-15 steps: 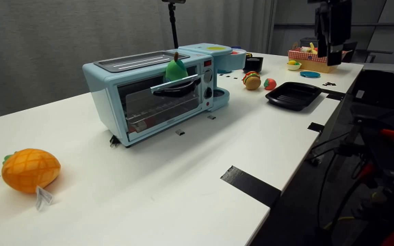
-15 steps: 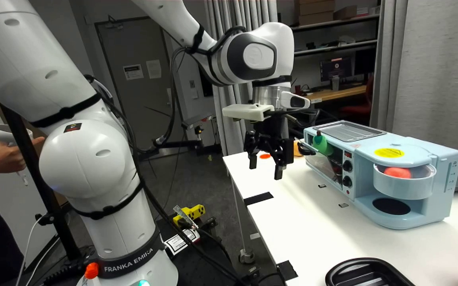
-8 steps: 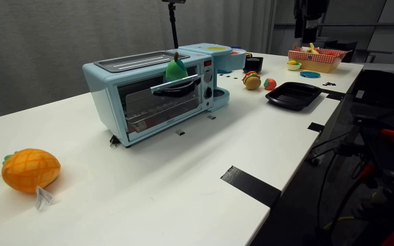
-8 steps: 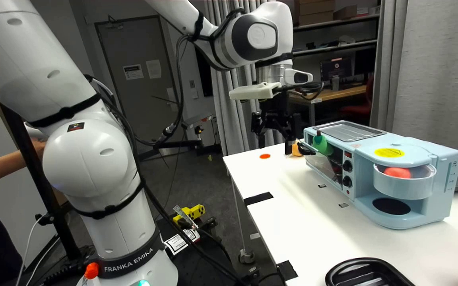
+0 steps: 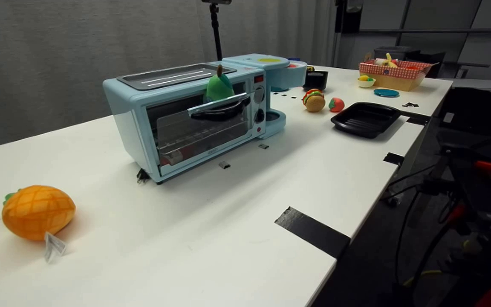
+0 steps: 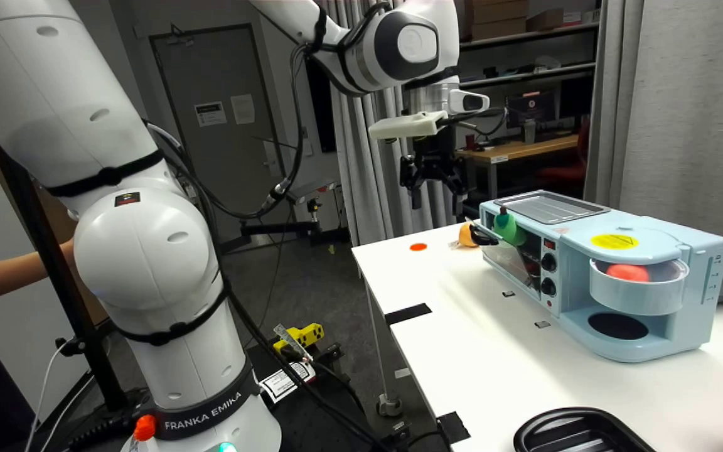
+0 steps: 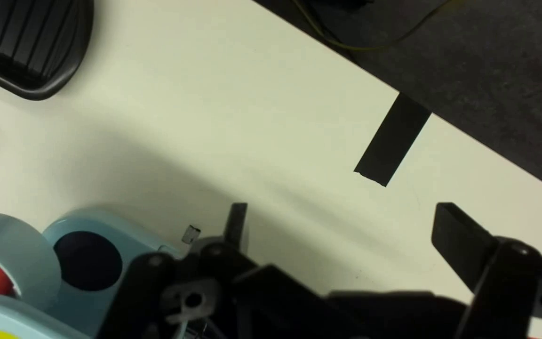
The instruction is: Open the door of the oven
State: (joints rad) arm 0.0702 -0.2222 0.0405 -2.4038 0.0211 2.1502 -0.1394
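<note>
While both exterior views show door point(image 5: 204, 127) ajar, wrist: gripper point(image 7: 341, 206) spread.

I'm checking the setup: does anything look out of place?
Yes: the toaster oven has its glass door ajar, with a green toy fruit poking out of the gap; odd, being neither fully inside nor out.

Fingers point(image 7: 459, 242) wide apart above white table point(image 7: 275, 117), black tray point(image 7: 21, 42) upper left, blue oven point(image 7: 28, 320) lower left.
</note>
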